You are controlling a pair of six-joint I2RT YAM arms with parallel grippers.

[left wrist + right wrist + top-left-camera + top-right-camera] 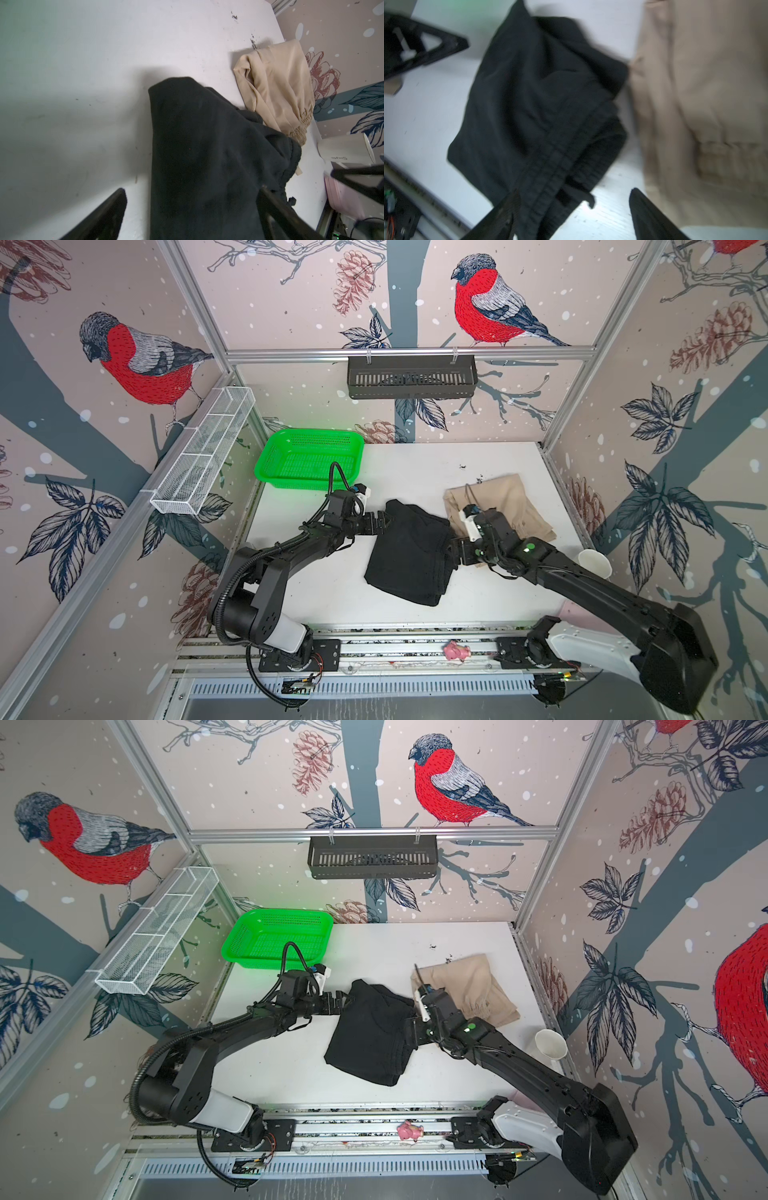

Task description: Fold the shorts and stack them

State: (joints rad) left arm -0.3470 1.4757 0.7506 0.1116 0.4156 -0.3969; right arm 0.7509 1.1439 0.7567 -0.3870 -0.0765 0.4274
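Observation:
Black shorts lie folded in the middle of the white table. Beige shorts lie bunched to their right, gathered waistband toward the front. My left gripper is open at the black pair's far-left corner, with black cloth lying between its wide jaws. My right gripper is open at the black pair's right edge, well above the table. The black waistband lies beside one of its fingers, and the beige shorts beside the other.
A green plastic basket stands at the back left of the table. A white paper cup lies near the right edge. A white wire shelf and a black rack hang on the walls. A pink toy lies on the front rail.

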